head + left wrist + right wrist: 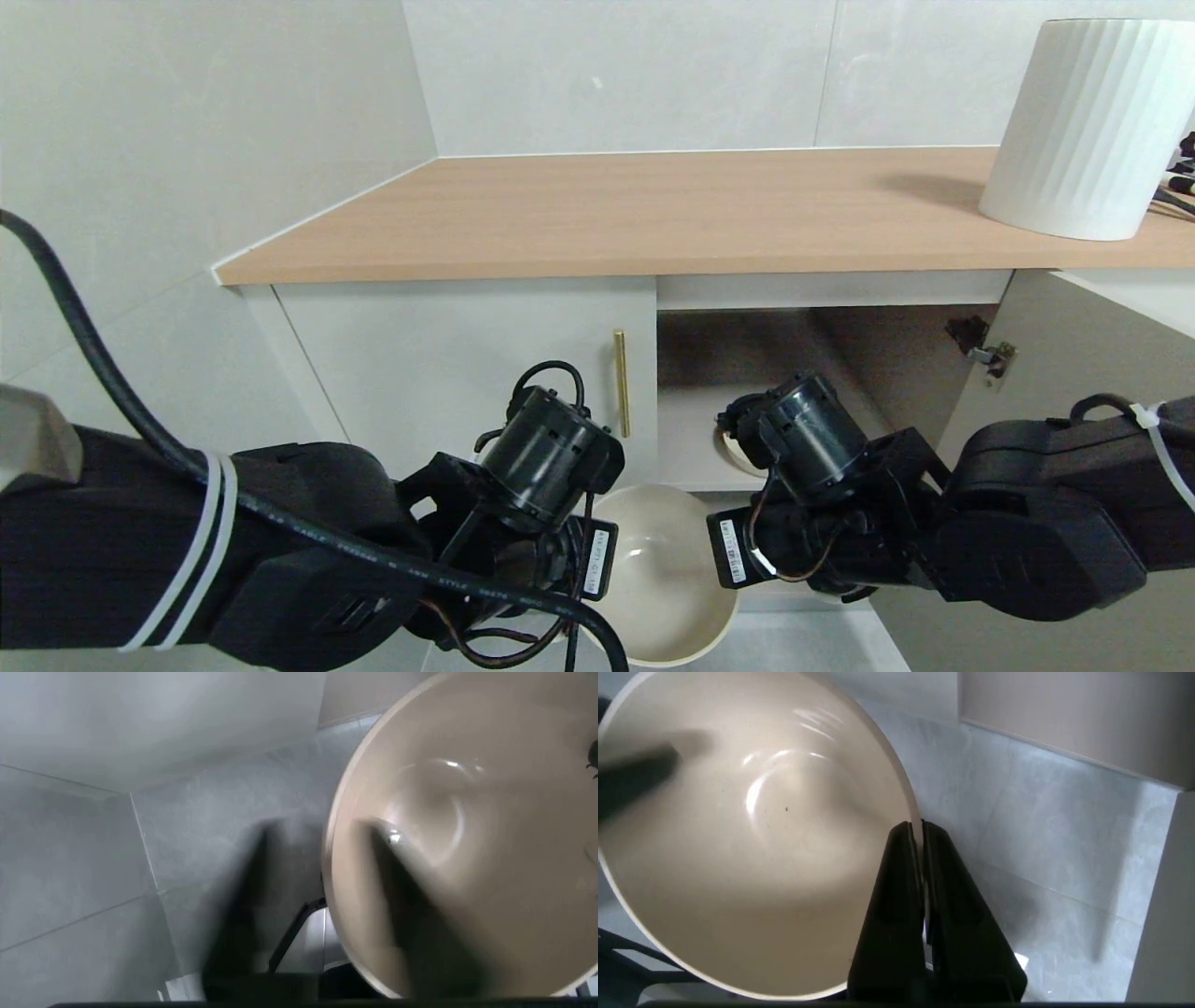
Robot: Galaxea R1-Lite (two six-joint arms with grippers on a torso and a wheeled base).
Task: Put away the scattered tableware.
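Observation:
A cream bowl (658,579) hangs between my two arms, low in front of the open cabinet (794,345). My right gripper (922,896) is shut on the bowl's (757,840) rim, one finger inside and one outside. My left gripper (327,905) stands open and straddles the opposite rim of the bowl (467,831); its blurred fingers (248,905) do not touch the rim. A second cream dish (731,453) sits on the cabinet shelf, mostly hidden behind my right wrist.
The cabinet's right door (1055,364) is swung open; the left door (467,373) with a brass handle (620,383) is closed. On the wooden countertop (607,215) above, a white ribbed container (1088,121) stands at the right. Grey floor tiles lie below.

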